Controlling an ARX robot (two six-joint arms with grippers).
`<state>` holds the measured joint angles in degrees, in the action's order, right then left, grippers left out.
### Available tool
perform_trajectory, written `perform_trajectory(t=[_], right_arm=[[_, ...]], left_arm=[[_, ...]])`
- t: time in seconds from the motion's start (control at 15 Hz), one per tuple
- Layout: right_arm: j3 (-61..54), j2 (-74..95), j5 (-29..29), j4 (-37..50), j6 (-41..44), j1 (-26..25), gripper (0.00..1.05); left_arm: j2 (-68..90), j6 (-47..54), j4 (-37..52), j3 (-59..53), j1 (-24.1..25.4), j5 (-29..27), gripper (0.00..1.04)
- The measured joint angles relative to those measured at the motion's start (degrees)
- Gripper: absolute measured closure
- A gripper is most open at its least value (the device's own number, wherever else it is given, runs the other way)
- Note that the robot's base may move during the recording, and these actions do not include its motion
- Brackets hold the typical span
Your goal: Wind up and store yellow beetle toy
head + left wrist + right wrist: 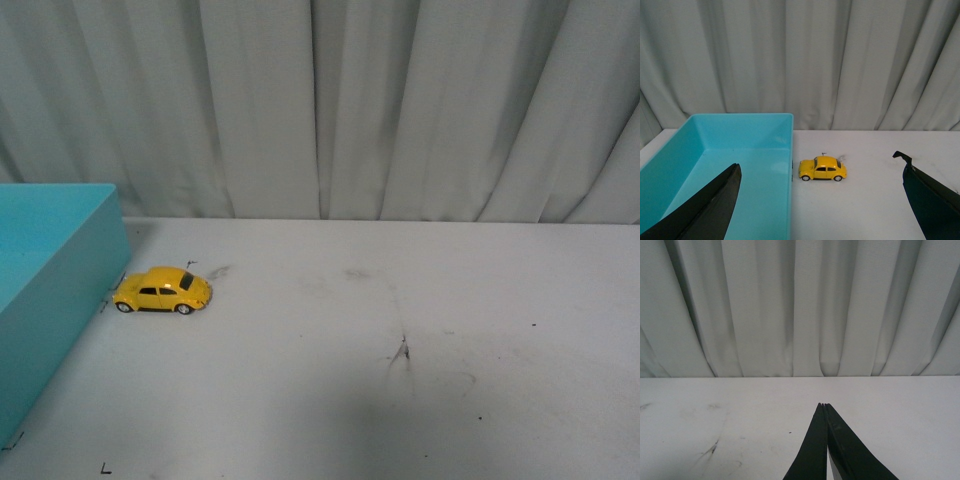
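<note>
The yellow beetle toy (162, 290) stands on its wheels on the white table, just beside the wall of a turquoise box (60, 260). The left wrist view shows the same yellow beetle toy (822, 168) ahead, right of the turquoise box (740, 150), whose inside looks empty. My left gripper (821, 200) is open wide, well back from the toy, with one finger (715, 205) over the box and the other over the table. My right gripper (823, 405) is shut with nothing in it, above bare table. Neither arm shows in the front view.
A grey-white curtain (400, 100) hangs along the far edge of the table. The white tabletop (420, 330) carries dark scuff marks near its middle. The box takes up the left side.
</note>
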<state>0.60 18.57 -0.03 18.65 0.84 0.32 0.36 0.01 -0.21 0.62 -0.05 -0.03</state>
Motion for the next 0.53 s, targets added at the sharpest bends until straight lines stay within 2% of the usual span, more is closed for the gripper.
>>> perform_trajectory(t=[0.13, 0.4, 0.53], right_arm=[[0.0, -7.2, 0.0, -7.2, 0.0, 0.0, 1.03], [0.0, -9.5, 0.0, -10.0, 0.0, 0.0, 1.03], [0.0, -14.8, -0.1, -17.9, 0.0, 0.0, 1.03]], left_arm=[[0.0, 0.0, 0.0, 0.0, 0.0, 0.0, 0.07], [0.0, 0.0, 0.0, 0.0, 0.0, 0.0, 0.07], [0.0, 0.0, 0.0, 0.0, 0.0, 0.0, 0.07]])
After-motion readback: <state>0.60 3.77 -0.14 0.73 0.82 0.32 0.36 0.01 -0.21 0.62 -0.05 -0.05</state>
